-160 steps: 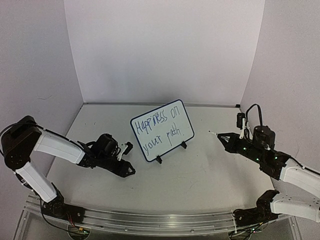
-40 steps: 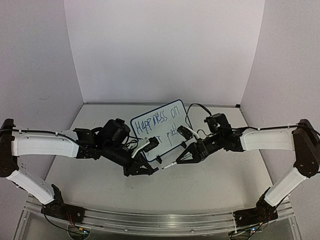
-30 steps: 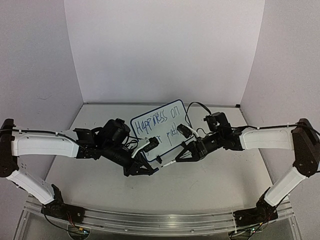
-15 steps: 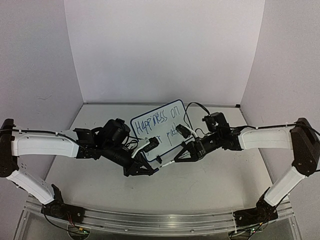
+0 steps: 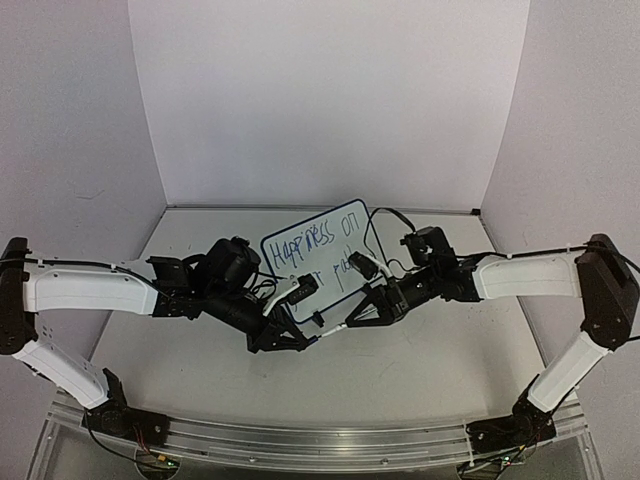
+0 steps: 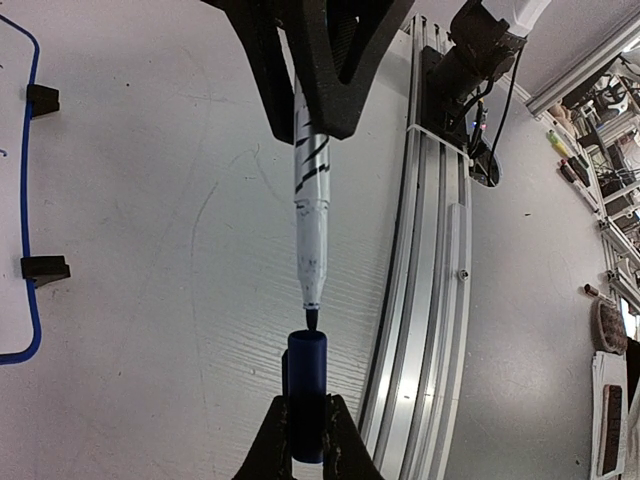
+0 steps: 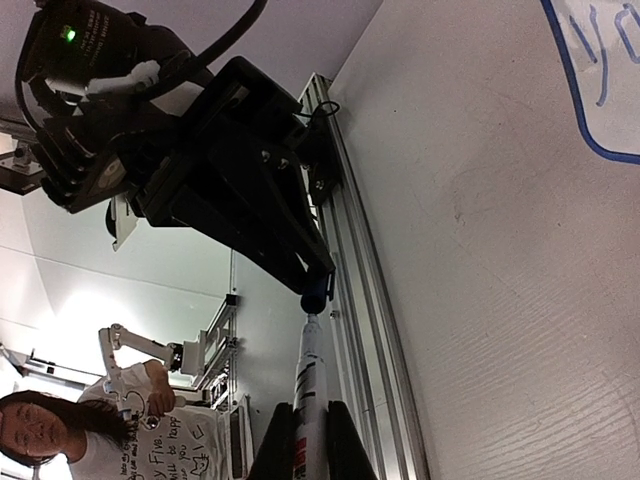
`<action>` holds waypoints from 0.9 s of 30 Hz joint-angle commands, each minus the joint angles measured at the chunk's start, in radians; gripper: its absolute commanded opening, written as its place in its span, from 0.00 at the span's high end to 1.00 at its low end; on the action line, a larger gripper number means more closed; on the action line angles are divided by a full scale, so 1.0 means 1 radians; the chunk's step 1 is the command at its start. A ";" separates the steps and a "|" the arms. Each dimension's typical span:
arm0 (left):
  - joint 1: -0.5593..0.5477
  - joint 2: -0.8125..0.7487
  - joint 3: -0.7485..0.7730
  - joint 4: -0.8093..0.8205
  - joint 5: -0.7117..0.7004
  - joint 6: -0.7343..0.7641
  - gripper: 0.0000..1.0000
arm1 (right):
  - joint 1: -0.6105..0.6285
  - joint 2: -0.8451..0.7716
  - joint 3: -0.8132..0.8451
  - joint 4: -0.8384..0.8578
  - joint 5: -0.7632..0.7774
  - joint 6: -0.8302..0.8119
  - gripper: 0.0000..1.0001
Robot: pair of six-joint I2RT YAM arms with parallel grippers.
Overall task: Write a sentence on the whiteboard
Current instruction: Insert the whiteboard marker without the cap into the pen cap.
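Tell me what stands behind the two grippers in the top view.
The whiteboard stands there, its top line of writing readable. The left gripper and right gripper, holding cap and marker, cover its lower edge and part of the second line.

We saw the pale table (image 5: 430,350) bearing the whiteboard (image 5: 315,245), propped near its far edge on black clip feet (image 6: 45,268).

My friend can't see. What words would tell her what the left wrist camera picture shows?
A white marker pen, held at the top by the right gripper, points its dark tip right at the mouth of a blue cap pinched in the left gripper at the bottom. Behind them are the pale table, a metal rail and, at left, the whiteboard.
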 commanded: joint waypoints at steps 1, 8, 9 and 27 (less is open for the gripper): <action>-0.005 -0.006 0.044 0.043 0.014 0.013 1.00 | 0.010 0.013 0.045 0.034 -0.005 -0.004 1.00; -0.005 -0.006 0.041 0.050 0.013 0.010 1.00 | 0.018 0.021 0.049 0.034 -0.006 -0.004 1.00; -0.005 -0.007 0.040 0.052 0.013 0.009 1.00 | 0.019 0.022 0.048 0.034 -0.006 -0.004 1.00; -0.005 0.001 0.056 0.079 0.007 0.007 1.00 | 0.044 0.035 0.064 0.034 0.005 -0.005 1.00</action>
